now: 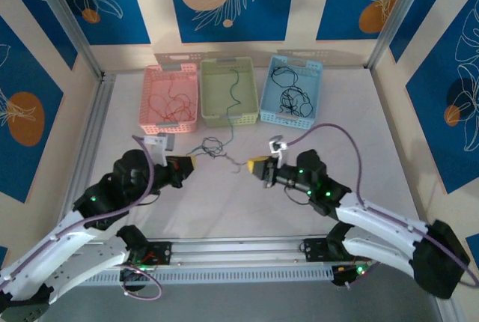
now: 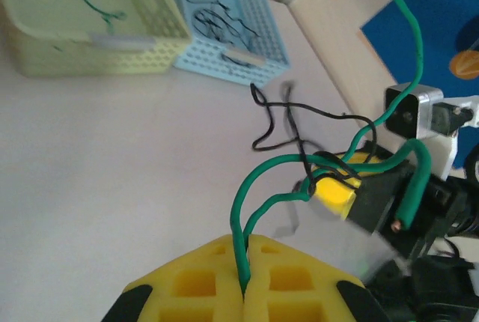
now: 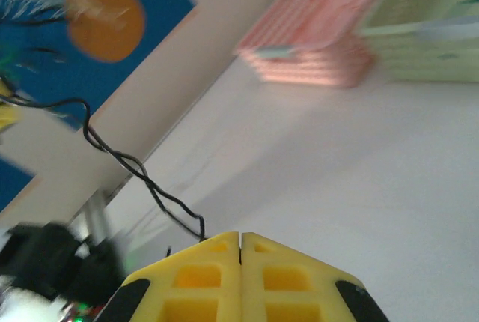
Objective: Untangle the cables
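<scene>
At the frame bottom, the left gripper point(image 2: 243, 262) is clamping a green wire point(image 2: 251, 202); the right gripper point(image 3: 239, 243) is pinching a black wire point(image 3: 127, 161).

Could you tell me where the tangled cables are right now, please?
In the top view the tangled cables sit mid-table between the left gripper and the right gripper, both pinching strands, just in front of the green basket.
</scene>
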